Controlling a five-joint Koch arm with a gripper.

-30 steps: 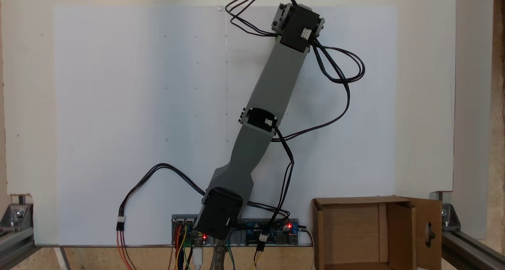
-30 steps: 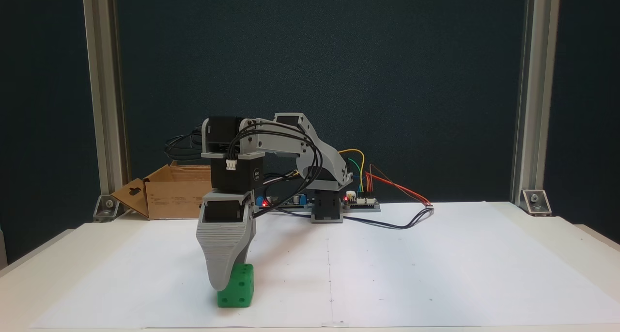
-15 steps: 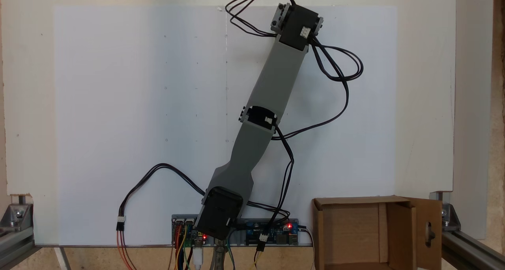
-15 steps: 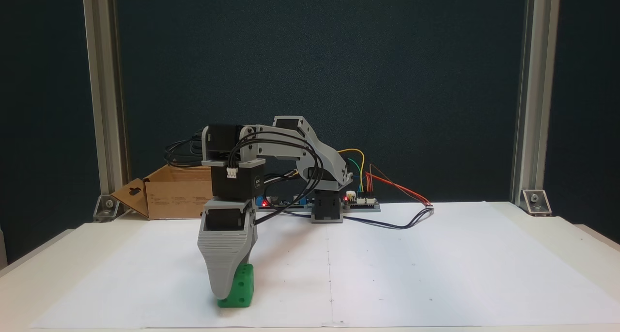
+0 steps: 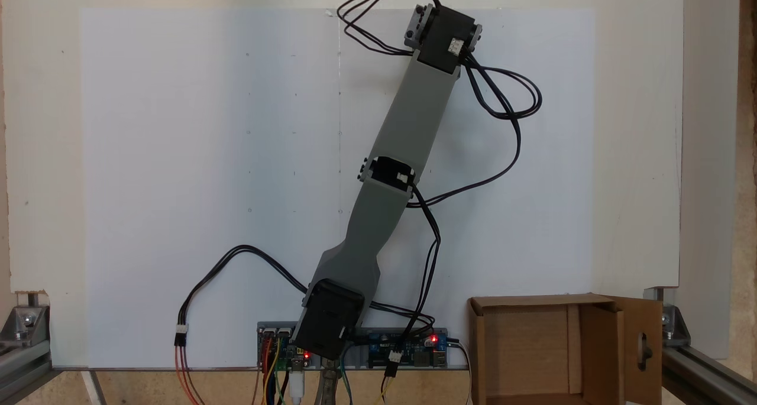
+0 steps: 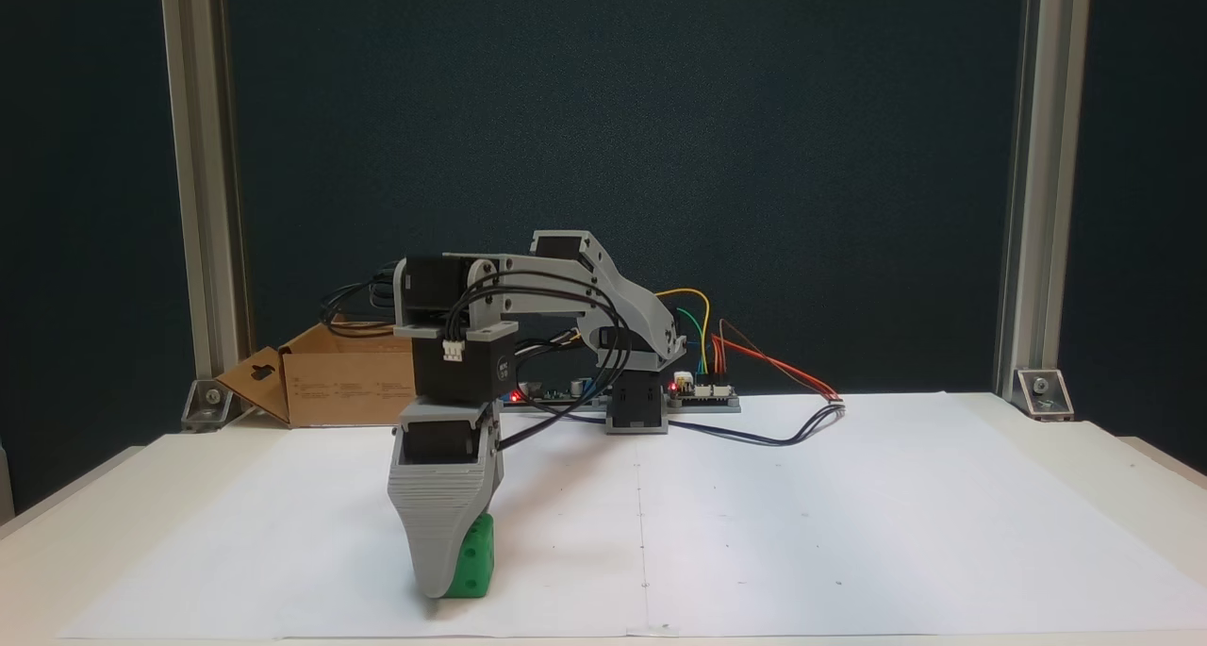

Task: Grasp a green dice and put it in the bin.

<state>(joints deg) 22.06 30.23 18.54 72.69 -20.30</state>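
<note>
Since a second ago we've dropped lower: the gripper [image 6: 436, 585] now reaches down to the paper sheet [image 6: 801, 533], its grey jaw covering the near-left face of the green dice [image 6: 471, 559], which sits on the sheet toward the front edge. One jaw hides the other, so we can't tell if the claw is clenched or released. We read this as the grasp step; next we'd need a firm close, then a lift and swing back to the bin [image 6: 330, 372] at the far left corner of the white table [image 6: 1132, 457]. Behind: the controller boards [image 6: 702, 391], aluminium posts [image 6: 1028, 184], and a dark wall [image 6: 660, 108].
</note>
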